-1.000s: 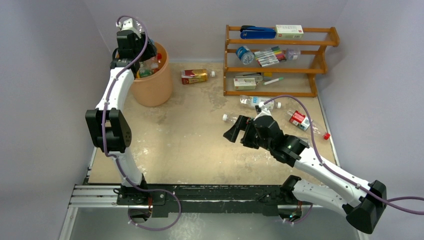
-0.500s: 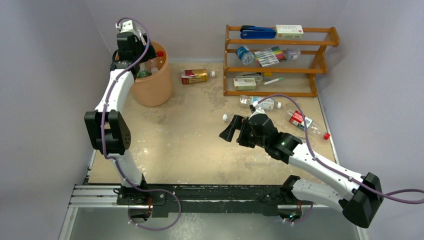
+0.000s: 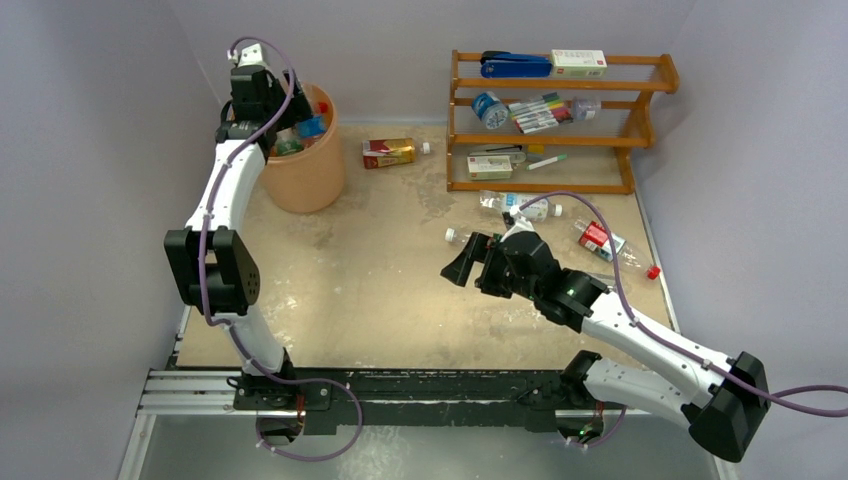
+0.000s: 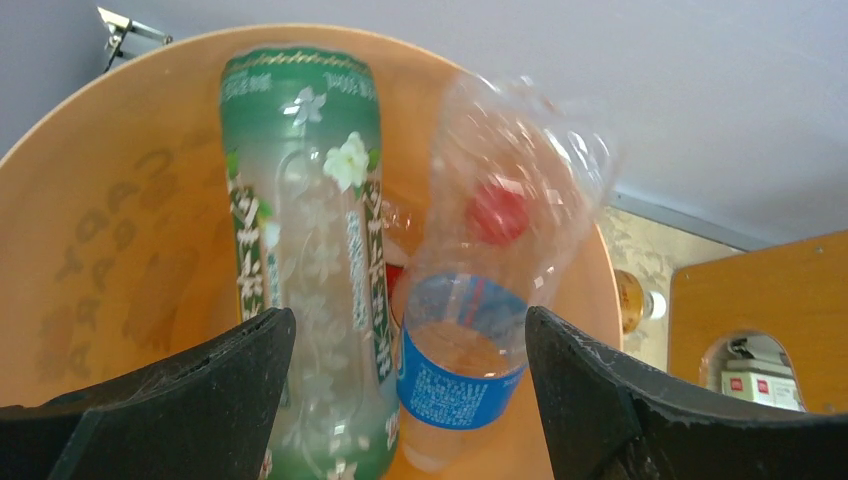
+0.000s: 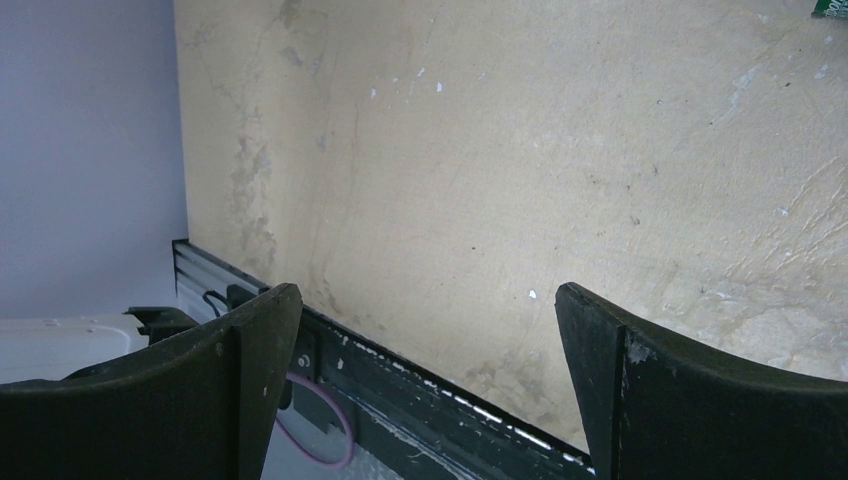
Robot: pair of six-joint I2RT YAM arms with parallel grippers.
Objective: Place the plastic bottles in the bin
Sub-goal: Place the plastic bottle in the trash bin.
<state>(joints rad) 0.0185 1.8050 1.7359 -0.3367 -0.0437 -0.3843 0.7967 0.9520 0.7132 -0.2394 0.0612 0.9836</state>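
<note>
Over the peach-orange bin [image 3: 312, 178], my left gripper [image 3: 288, 112] is open. In the left wrist view its fingers stand wide apart [image 4: 408, 330], touching nothing. Below them a clear bottle with a blue label [image 4: 468, 345] lies loose inside the bin [image 4: 95, 215], beside a green flowered bottle [image 4: 300, 230]. On the table lie a boxy red-and-gold bottle [image 3: 388, 152], a clear bottle [image 3: 520, 206] and a red-labelled bottle [image 3: 606, 243]. Another clear bottle [image 3: 457, 236] is partly hidden behind my right gripper [image 3: 466, 260], which hangs open and empty [image 5: 425, 300] above bare table.
A brown wooden rack [image 3: 560, 120] with markers, boxes and a stapler stands at the back right. The black rail [image 5: 420, 385] runs along the table's near edge. Purple walls close in the left, back and right.
My left gripper has opened over the bin and the blue-labelled bottle has dropped from it into the bin. My right arm has shifted slightly left, still open.
</note>
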